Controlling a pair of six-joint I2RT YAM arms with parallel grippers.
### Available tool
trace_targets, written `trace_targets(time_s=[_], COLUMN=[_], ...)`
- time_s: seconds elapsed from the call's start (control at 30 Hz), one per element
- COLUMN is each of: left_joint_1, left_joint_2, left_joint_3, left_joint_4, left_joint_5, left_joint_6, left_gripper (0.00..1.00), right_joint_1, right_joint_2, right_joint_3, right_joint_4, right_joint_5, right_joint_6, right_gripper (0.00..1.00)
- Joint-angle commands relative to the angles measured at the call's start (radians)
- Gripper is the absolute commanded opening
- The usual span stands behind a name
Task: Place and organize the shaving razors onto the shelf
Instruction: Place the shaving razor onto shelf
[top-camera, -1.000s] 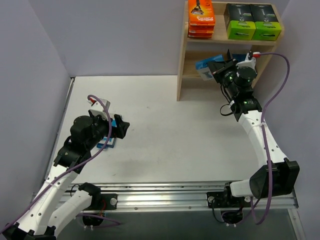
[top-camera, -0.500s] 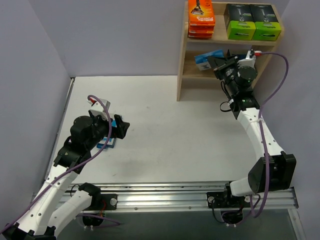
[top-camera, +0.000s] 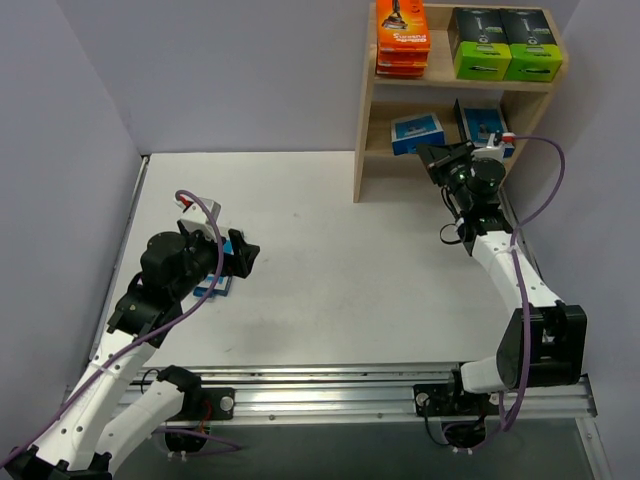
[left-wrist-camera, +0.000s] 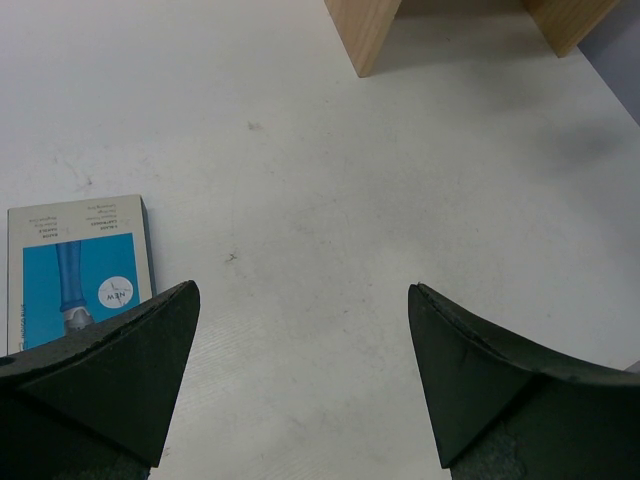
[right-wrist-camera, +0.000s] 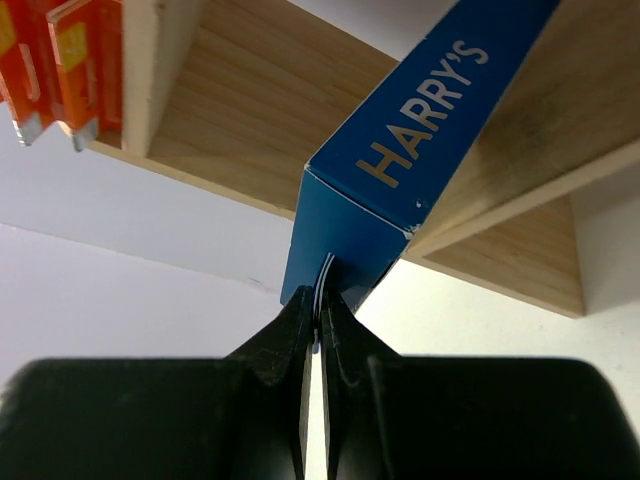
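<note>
**Top external view.** The shelf (top-camera: 362, 120) stands on the counter (top-camera: 330, 260) at 1 o'clock. Its upper tier carries the stacked orange packs (top-camera: 403, 40) on the left and the two green and black boxes (top-camera: 505, 45) side by side on the right. On the lower tier the held blue pack (top-camera: 417, 132) lies towards the left, and a second blue pack (top-camera: 480, 122) stands to its right. The right end effector (top-camera: 433, 153) meets the near corner of the held blue pack. At 8 o'clock the left end effector (top-camera: 241, 256) hangs over the counter with its jaws apart. The third blue pack (top-camera: 212, 286) lies flat just beside it, partly under the arm.

**Left wrist view.** The left end effector (left-wrist-camera: 300, 345) is wide apart and grips nothing. The third blue pack (left-wrist-camera: 75, 270) lies flat on the counter (left-wrist-camera: 350, 200) at 9 o'clock, by the left jaw. The feet of the shelf (left-wrist-camera: 365, 30) show at 12 o'clock.

**Right wrist view.** The right end effector (right-wrist-camera: 320, 312) is pressed together on a thin flap at the near end of the held blue pack (right-wrist-camera: 420, 140). That pack reaches into the shelf (right-wrist-camera: 230, 110) under a wooden board. The orange packs (right-wrist-camera: 60, 55) show at 10 o'clock.
</note>
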Motion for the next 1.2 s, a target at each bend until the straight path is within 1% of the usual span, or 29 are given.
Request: trace_targets(time_s=[0.0, 0.23, 0.47, 0.8, 1.17], left_joint_1=[-0.003, -0.003, -0.003, -0.003, -0.003], left_joint_2=[-0.003, 0.003, 0.008, 0.012, 0.006], left_joint_3=[0.021, 0.021, 0.021, 0.021, 0.021], left_joint_4=[0.049, 0.049, 0.049, 0.049, 0.049], left_joint_5=[0.018, 0.021, 0.021, 0.025, 0.029], left_joint_6=[-0.011, -0.011, -0.011, -0.013, -0.014], left_gripper=[0.94, 0.94, 0.94, 0.94, 0.94], right_joint_1=[-0.016, -0.036, -0.085, -0.122, -0.140], right_joint_2=[-0.077, -0.096, -0.066, 0.036, 0.081], right_joint_3=[-0.050, -0.165, -0.185, -0.137, -0.088], right_joint_4=[0.089, 0.103, 0.106, 0.137, 0.120], right_joint_5=[0.008, 0.022, 0.024, -0.015, -0.027], right_joint_6=[0.012, 0.090, 0.119, 0.145, 0.142], right_gripper=[0.00, 0.00, 0.00, 0.00, 0.00])
